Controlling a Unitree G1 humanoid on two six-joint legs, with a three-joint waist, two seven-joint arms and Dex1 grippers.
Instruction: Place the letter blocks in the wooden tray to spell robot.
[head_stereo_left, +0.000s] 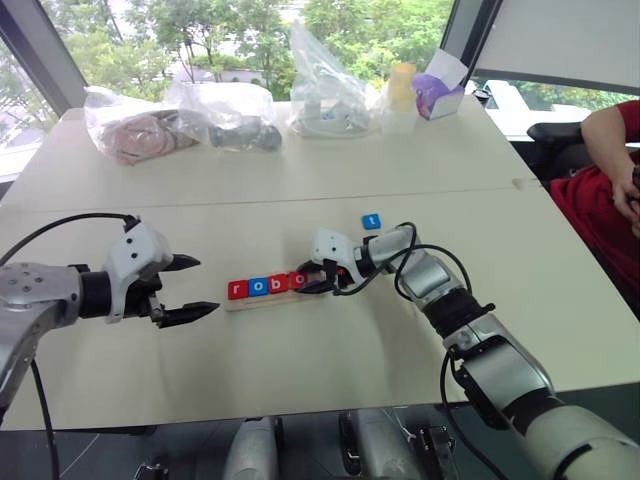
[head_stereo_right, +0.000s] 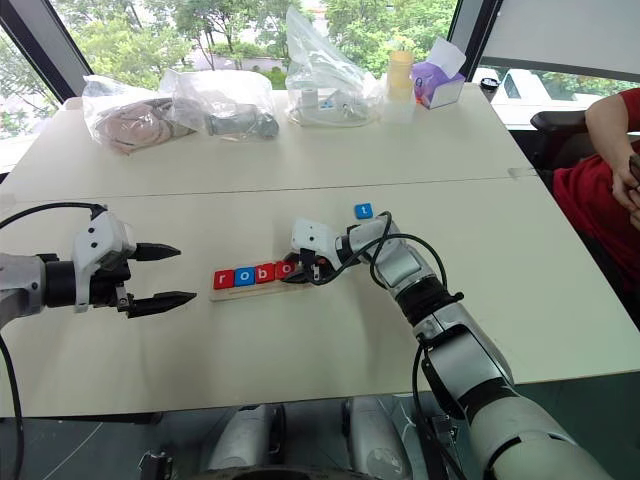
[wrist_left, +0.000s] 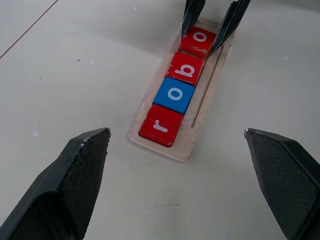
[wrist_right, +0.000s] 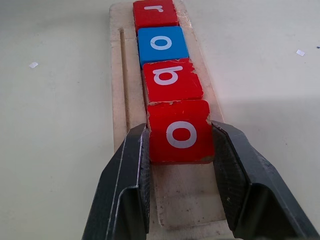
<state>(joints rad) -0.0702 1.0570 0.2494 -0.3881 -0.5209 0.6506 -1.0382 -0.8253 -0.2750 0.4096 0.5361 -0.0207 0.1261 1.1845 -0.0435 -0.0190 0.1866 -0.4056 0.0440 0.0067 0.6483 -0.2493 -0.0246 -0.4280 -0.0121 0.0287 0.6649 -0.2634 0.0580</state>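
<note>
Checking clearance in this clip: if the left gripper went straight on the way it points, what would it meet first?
Probably the wooden tray, at its end by the red r block, lying straight ahead between the left gripper's spread fingers. Its height above the table is unclear.

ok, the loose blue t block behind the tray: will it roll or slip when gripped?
The blue t block is flat and square, so it probably won't roll. It looks stiff and light. Its smooth faces may slip; it lies flat on the table, leaving little edge to grip.

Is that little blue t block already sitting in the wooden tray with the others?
No. The blue t block lies on the table beyond the wooden tray, which holds r, o, b, o.
</note>
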